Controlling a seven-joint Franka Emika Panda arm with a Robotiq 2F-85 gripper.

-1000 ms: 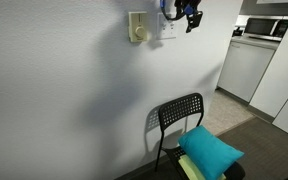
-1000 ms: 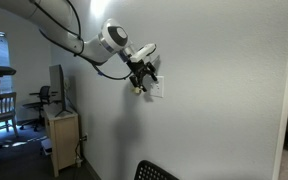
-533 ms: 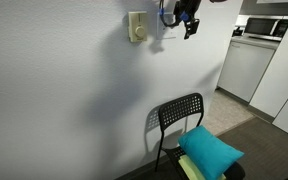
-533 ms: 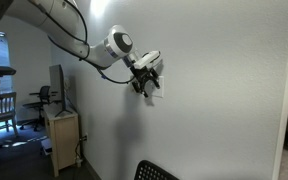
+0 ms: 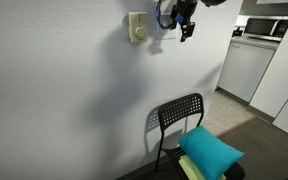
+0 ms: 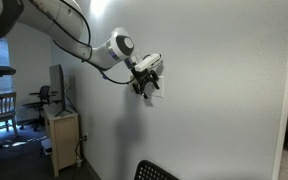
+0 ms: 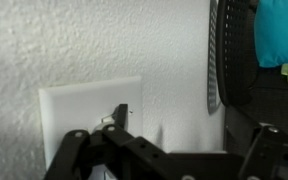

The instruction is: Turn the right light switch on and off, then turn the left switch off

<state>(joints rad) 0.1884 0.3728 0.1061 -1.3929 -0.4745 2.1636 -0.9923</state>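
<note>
The white two-switch plate [image 7: 79,115] fills the left of the wrist view, which is turned sideways. One small white toggle [image 7: 107,121] shows on it; I cannot tell whether it is the right or the left switch, and the other toggle is hidden. My gripper [image 7: 191,125] is pressed close to the wall. One dark fingertip [image 7: 121,112] touches the toggle, and the other finger [image 7: 262,140] stands far apart, so the jaws are open and empty. In both exterior views the gripper [image 5: 181,16] [image 6: 147,82] covers most of the plate [image 6: 159,92].
A cream plate with a round knob [image 5: 137,28] is on the wall beside the gripper. A black chair [image 5: 180,118] with a teal cushion [image 5: 210,151] stands below. A kitchen counter with a microwave [image 5: 266,29] is beyond.
My gripper has shifted a little along the wall over the white plate and pressed closer. Over the last half second it has barely moved.
</note>
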